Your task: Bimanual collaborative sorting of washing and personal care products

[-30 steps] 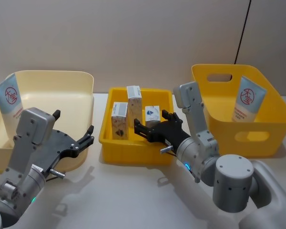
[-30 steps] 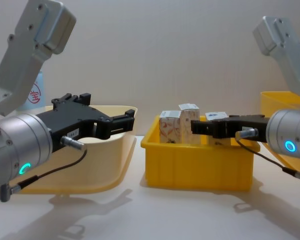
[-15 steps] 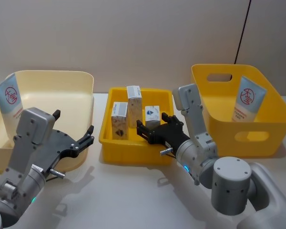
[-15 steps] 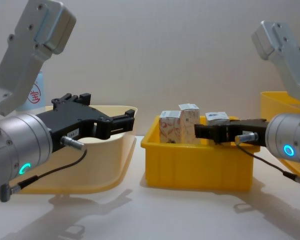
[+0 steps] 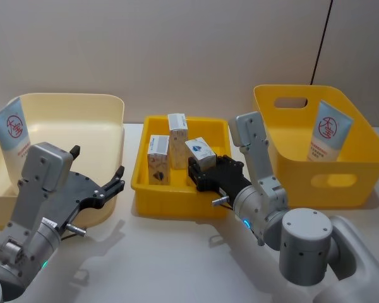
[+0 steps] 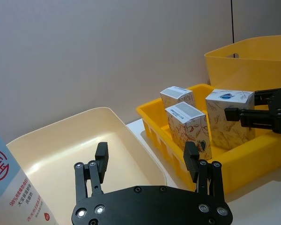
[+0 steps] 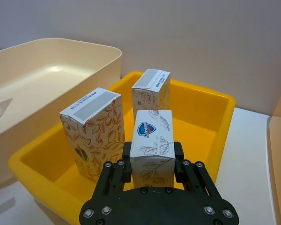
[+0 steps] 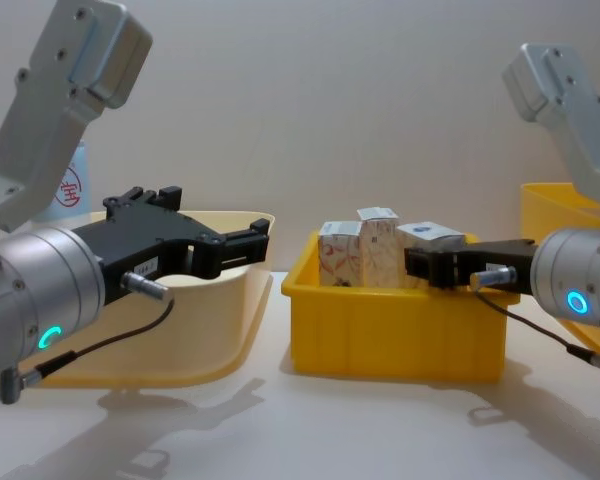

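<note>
Head view: right gripper (image 5: 205, 173) pinches a small carton (image 5: 199, 151) inside the shallow yellow bin (image 5: 177, 201); left gripper (image 5: 107, 188) hovers spread over the cream tray (image 5: 107, 107). Right wrist view: the fingers (image 7: 126, 152) clamp only the middle of its sides, so it could tip out or clip the neighbouring cartons (image 7: 93, 136).

1. White cartons (image 5: 158, 159) with orange-brown leaf swirls; one (image 7: 151, 149) bearing a blue shield emblem.
2. Pale-blue-and-white tubes (image 5: 329, 130), red circled character, red text.
3. Bright yellow middle bin (image 5: 153, 189); deeper yellow right bin (image 5: 360, 151).
4. Cream tray (image 5: 107, 120).
5. Black grippers (image 7: 152, 180), grey arms.
</note>
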Available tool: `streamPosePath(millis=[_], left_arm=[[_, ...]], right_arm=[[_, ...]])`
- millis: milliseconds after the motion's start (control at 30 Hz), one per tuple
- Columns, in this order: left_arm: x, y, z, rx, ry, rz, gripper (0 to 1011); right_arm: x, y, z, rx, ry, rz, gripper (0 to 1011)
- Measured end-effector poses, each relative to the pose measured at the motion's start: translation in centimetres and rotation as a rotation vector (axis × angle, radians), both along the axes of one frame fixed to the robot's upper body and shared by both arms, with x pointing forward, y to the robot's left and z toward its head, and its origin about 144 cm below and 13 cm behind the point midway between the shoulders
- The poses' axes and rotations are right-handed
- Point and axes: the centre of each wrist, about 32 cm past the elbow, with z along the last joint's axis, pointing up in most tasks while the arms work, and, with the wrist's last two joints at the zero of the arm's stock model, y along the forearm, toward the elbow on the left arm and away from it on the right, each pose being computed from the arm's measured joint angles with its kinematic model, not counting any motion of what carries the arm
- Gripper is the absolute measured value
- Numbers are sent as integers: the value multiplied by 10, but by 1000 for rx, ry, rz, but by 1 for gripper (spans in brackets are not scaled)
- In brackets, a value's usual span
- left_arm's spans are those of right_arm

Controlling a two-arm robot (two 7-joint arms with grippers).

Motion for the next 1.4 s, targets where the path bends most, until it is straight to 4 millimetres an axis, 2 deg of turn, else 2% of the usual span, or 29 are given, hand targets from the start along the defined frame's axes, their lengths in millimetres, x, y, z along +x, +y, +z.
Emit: streamPosePath(millis=[200, 833, 1400], left_arm=[[0, 0, 0, 0, 0, 0, 1003], [0, 0, 0, 0, 0, 0, 1003], [0, 0, 0, 0, 0, 0, 1003]], right_arm=[[0, 0, 0, 0, -4, -1, 457], [-1, -8, 4, 31, -187, 16, 454], [-3, -33, 21, 61, -439, -51, 454]])
